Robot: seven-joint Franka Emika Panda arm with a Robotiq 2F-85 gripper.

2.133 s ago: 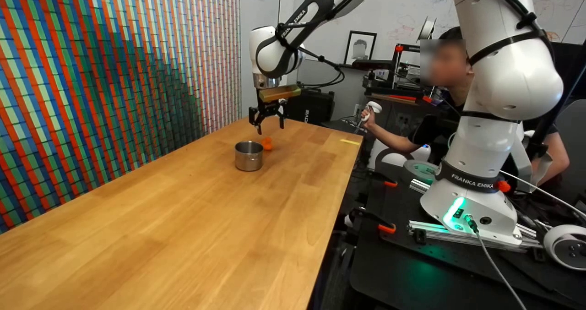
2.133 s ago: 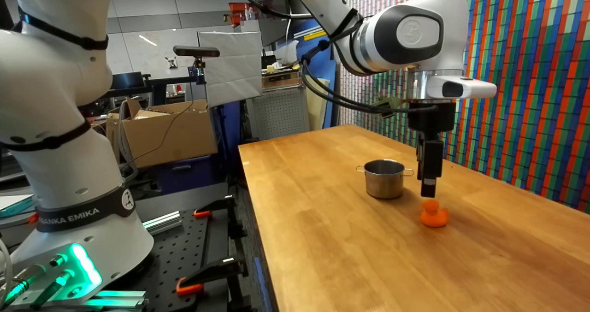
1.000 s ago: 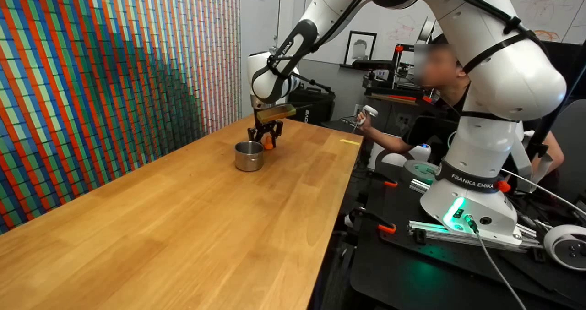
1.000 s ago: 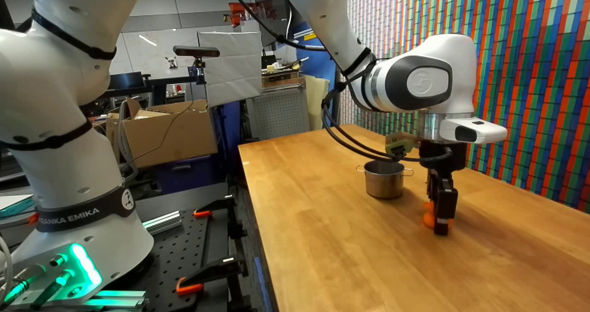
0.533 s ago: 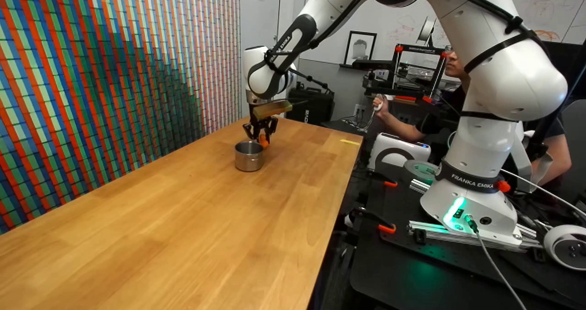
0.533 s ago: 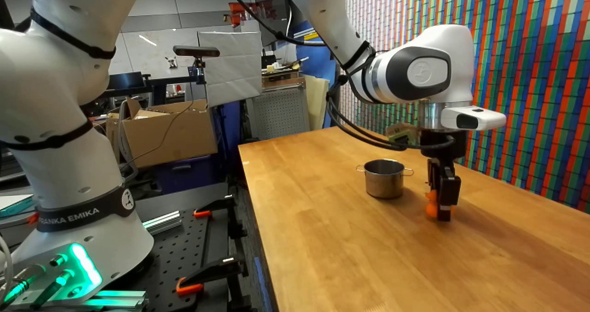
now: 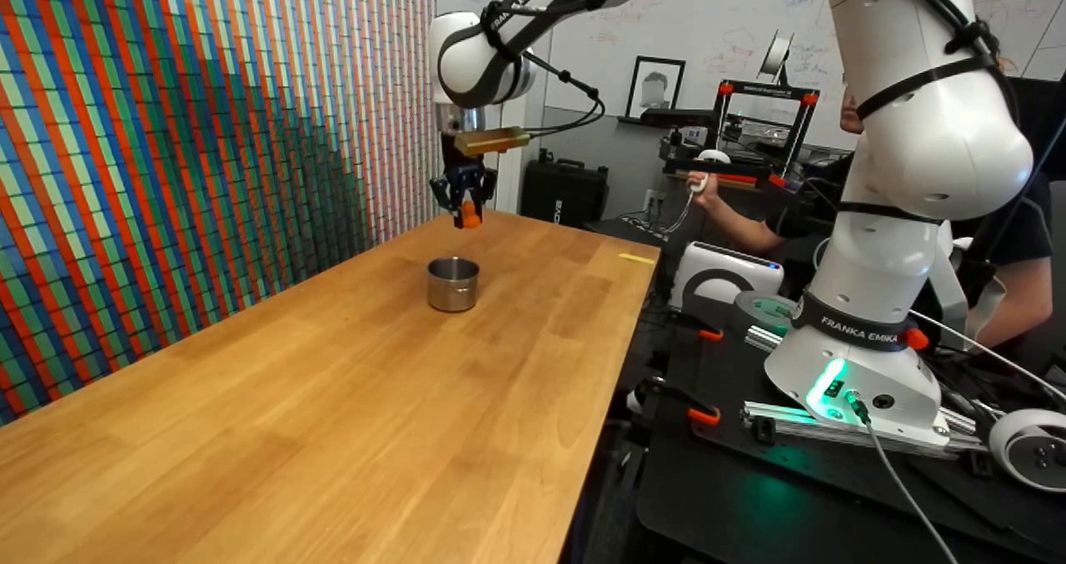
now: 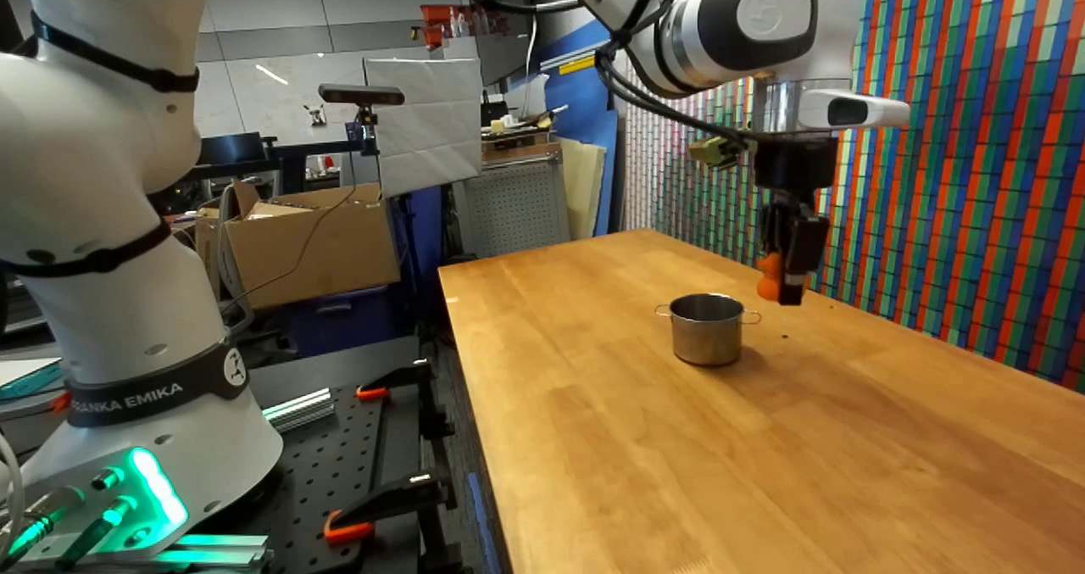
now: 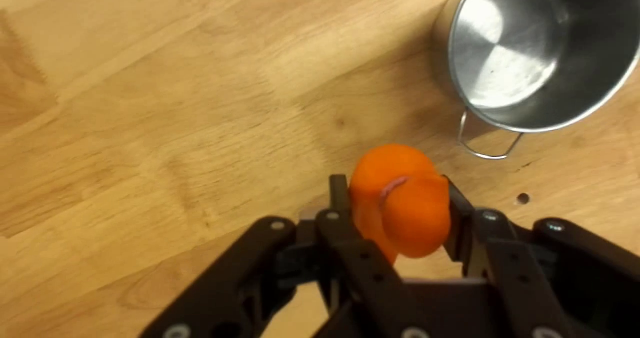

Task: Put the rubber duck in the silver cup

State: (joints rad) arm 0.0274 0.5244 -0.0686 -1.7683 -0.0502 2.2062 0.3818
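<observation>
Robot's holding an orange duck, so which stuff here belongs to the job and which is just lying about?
Part of the job:
the duck, held above the table
the hand, closed on the duck
the metal cup, no duck in it yet

Not part of it:
the cardboard box
the black case
the framed picture
the yellow strip near the table's edge

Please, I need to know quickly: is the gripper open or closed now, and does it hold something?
Gripper: closed, holding the rubber duck above the table.
</observation>
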